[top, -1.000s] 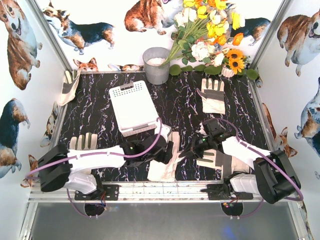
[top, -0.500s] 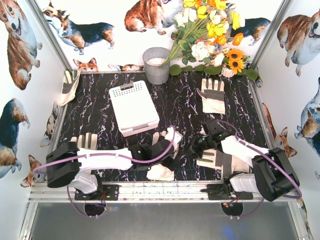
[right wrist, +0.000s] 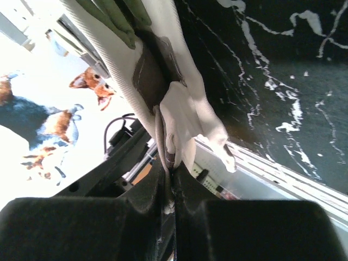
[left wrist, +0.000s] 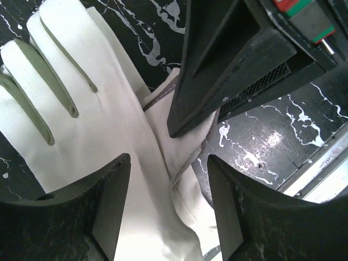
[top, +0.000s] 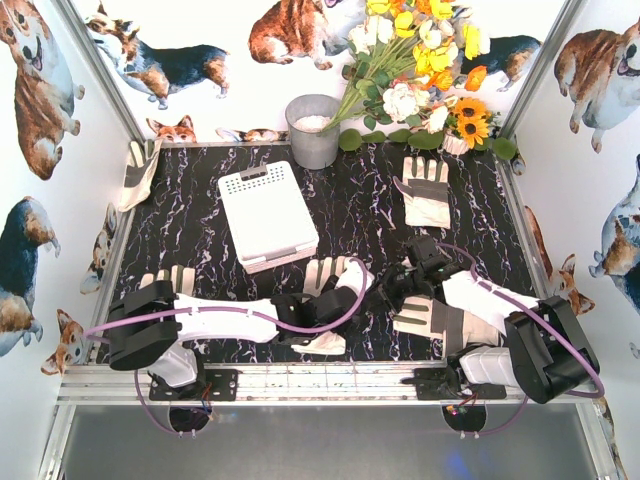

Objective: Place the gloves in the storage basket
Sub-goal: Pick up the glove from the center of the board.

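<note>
The glove (top: pixel 325 344) lay on the worktop (top: pixel 360 215) near the front edge, between the two arms and well apart from the basket (top: pixel 268 215), in which no glove showed. A back glove (top: pixel 425 190) lay far off at the right. As limp, light fabric it would probably fold and dangle from any grip. It looked neither fragile nor slippery, so a firm pinch on the cuff or on a gathered fold of the palm should have served (a corner hold would likely let it trail over the basket rim). The top view gave the layout, but the arms hid both grips. The left wrist view showed what it could not: the left end effector (left wrist: pixel 168 163) stood with its jaws apart astride the palm, closed on nothing, and the other arm's black tip came down at a crease along the glove's edge. Only the right wrist view showed the right end effector (right wrist: pixel 173 179) clamped shut on a thin fold of cream fabric beside a grey patch, seemingly this same glove. Neither wrist view showed the basket.
</note>
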